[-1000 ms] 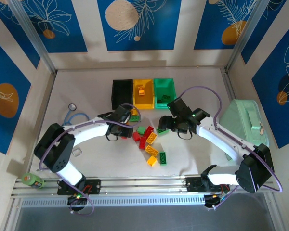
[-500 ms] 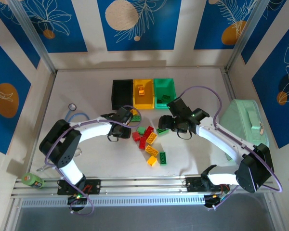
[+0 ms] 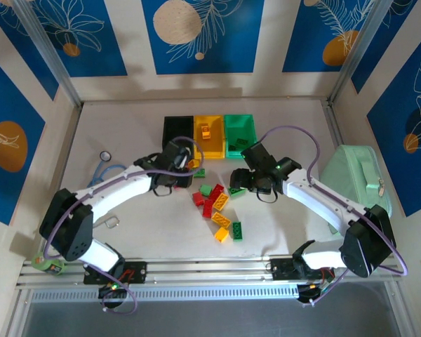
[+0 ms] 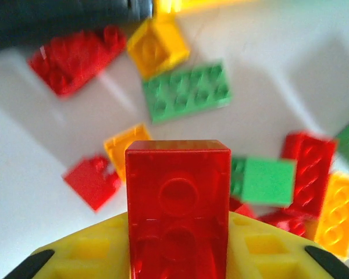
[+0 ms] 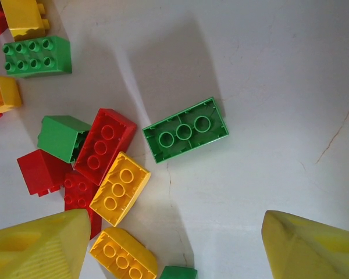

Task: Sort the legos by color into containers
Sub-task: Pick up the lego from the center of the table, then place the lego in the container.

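My left gripper (image 3: 184, 167) hovers just in front of the black container (image 3: 170, 144), shut on a red lego (image 4: 177, 203) that stands between its yellow fingers (image 4: 87, 256). Beneath it lie red, yellow and green legos (image 4: 186, 93). The yellow container (image 3: 217, 144) holds an orange brick and the green container (image 3: 249, 133) holds a green one. My right gripper (image 3: 240, 184) hangs open over the table beside the loose pile (image 3: 217, 203). A green lego (image 5: 186, 129) lies upside down ahead of its spread fingers (image 5: 35, 244), with nothing between them.
A mint-green case (image 3: 358, 175) with a handle stands at the right edge. A blue ring with a loop (image 3: 111, 168) lies at the left, a small clip (image 3: 112, 221) nearer, and a green roll (image 3: 48, 263) by the left base.
My left gripper has shut on the red lego and carried it up and back, from the pile's left edge toward the black container. The right arm has hardly moved.
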You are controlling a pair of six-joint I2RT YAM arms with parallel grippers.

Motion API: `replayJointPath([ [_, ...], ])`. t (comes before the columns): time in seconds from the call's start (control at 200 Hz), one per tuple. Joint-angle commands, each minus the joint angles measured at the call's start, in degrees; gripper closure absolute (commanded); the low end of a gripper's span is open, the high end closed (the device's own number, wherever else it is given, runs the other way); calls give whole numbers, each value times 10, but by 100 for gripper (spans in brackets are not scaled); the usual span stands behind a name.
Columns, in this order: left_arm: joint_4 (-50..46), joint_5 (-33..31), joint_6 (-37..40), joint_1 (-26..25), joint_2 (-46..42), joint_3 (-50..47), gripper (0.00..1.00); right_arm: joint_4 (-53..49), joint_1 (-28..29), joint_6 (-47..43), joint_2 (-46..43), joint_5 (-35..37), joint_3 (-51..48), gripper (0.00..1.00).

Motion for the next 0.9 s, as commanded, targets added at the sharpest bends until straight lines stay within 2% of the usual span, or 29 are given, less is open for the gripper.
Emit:
replayJointPath([
  [0.0,-20,-1,31,29,29,56,67,1,3,9,7,-7,7,22],
  [0.27,-45,0,65,85,156,210,67,-13,4,11,-26,8,-9,22],
  [0.53,-87,8,89,116,266,352,67,-17,-7,11,-54,5,-31,22],
  [0.765,-103,3,89,129,314,400,64,-18,-12,4,-59,0,-28,22],
  [0.805,-105,2,88,131,318,406,58,-18,-13,3,-59,0,-26,22],
  [0.866,-114,-4,88,132,320,414,33,-19,-14,-1,-59,-1,-24,22],
  [0.896,-117,-7,88,132,318,416,26,-20,-14,-2,-60,-1,-22,22],
])
